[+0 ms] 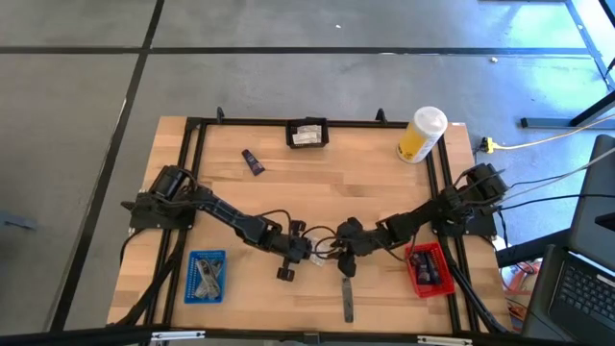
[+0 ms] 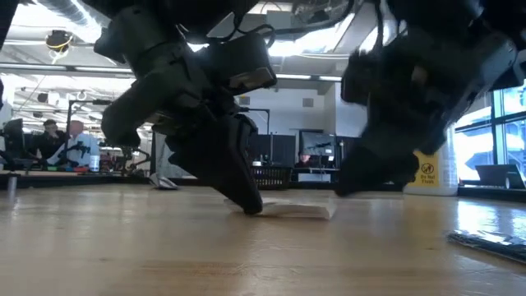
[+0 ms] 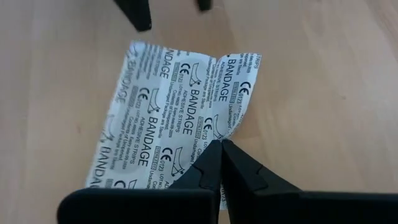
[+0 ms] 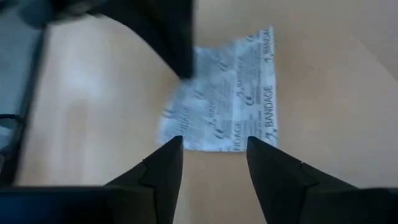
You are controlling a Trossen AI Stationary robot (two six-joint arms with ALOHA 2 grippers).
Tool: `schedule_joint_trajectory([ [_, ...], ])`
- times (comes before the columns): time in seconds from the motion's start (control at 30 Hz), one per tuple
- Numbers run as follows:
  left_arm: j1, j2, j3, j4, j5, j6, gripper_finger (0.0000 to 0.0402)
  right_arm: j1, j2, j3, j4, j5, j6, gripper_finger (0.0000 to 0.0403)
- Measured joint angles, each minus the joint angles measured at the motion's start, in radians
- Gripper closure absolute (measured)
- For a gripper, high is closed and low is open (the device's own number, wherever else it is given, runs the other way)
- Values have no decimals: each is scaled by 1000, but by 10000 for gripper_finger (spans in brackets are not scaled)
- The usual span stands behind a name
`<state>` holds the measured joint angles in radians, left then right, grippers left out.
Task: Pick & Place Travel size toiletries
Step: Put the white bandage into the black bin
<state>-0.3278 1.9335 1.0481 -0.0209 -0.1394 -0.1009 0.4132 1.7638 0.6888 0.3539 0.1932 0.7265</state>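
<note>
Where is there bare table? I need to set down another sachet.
Free: the wide wood between the purple tube, black tray and yellow container, above both arms. Crowded: front centre, where the left gripper and right gripper meet over the bandage sachet.

A bandage sachet (image 3: 174,118) lies flat on the table (image 1: 317,183) near its front middle, between the left gripper (image 3: 221,144), whose tip rests on it, and the right gripper (image 4: 214,149) just beside. One tray (image 1: 206,276) sits front left, another (image 1: 429,269) front right, a container (image 1: 422,135) rear right.
</note>
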Motion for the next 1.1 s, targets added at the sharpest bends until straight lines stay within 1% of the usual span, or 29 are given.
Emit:
schedule_joint_trajectory([
  [0.07,4,0,0,-3,9,2,400,-16,10,-1,-45,0,11,230],
  [0.23,12,19,4,5,76,1,400,-55,33,0,-25,-47,10,239],
  [0.43,12,56,7,37,89,-6,400,-72,43,0,46,-131,-1,231],
  [0.57,11,58,6,44,94,-6,400,-71,43,0,50,-153,-2,226],
  [0.63,11,58,6,43,94,-7,400,-72,43,0,49,-160,-1,232],
  [0.7,11,59,5,42,95,-8,400,-72,43,0,50,-160,-1,247],
  [0.8,11,59,5,46,96,-8,400,-72,43,0,43,-160,-1,284],
  [0.97,11,61,5,56,98,-4,400,-71,43,0,20,-159,-9,382],
  [1.0,11,61,4,57,98,-6,400,-71,43,0,20,-159,-19,392],
  [1.1,11,56,4,67,98,-10,394,-71,43,0,19,-159,-28,394],
])
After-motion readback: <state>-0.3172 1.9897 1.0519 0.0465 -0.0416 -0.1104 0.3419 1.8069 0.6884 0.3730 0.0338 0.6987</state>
